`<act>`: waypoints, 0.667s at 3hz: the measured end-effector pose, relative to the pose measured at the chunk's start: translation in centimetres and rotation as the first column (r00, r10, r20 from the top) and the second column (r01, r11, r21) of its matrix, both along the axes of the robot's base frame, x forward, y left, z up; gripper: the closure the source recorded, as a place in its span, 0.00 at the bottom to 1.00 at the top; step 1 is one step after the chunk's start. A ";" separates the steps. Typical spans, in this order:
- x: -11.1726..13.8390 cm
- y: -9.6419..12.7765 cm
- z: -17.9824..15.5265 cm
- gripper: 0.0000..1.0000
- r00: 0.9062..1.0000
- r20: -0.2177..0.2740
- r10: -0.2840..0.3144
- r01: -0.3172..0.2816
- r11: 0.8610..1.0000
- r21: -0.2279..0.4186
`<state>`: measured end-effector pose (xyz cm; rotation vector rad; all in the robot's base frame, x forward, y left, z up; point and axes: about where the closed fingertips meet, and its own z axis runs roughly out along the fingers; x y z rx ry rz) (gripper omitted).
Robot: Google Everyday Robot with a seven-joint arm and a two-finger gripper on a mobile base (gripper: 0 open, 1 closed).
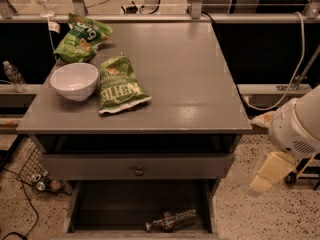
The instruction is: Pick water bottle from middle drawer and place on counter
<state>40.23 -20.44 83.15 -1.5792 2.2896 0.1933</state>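
The arm's rounded white housing [300, 126] sits at the far right edge of the view, partly cut off. Beneath it the pale cream end effector [267, 173] hangs in the air, slanting down and leftward.

Water bottle [172, 220] lies sideways in middle drawer [100, 209], end effector [267, 173] beside counter [190, 69].

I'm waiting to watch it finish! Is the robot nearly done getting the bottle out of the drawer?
Not yet. Done: the middle drawer is open. In hand: nothing; the gripper hangs right of the cabinet, away from the water bottle lying on its side in the drawer. Left: grasp it, lift it, set it on the counter.
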 end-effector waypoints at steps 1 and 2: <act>-0.9 0.7 -2.8 0.00 1.000 0.000 0.011 -0.011 0.999 0.037; -1.9 1.5 -5.3 0.00 1.000 -0.015 0.021 -0.020 0.998 0.052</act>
